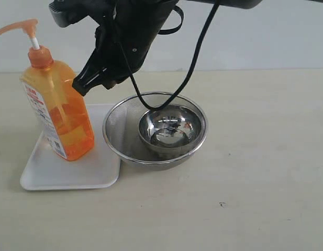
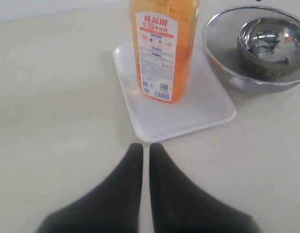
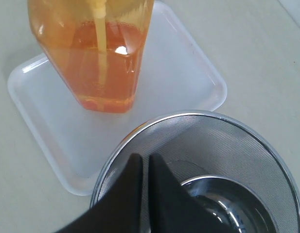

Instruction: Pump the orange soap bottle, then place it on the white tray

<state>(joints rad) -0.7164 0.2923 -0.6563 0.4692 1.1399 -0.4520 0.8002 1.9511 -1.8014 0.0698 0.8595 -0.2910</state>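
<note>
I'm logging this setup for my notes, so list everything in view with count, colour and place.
bottle: one, orange, upright on the tray
tray: one, white, on the table beside the mesh bowl
mesh bowl: one, steel, on the table
small bowl: one, shiny steel, inside the mesh bowl
table: one, beige, under everything
cable: one, black, loops down over the mesh bowl
right gripper: one, black, shut, above the mesh bowl's rim near the bottle
left gripper: one, black, shut, over bare table facing the tray
</note>
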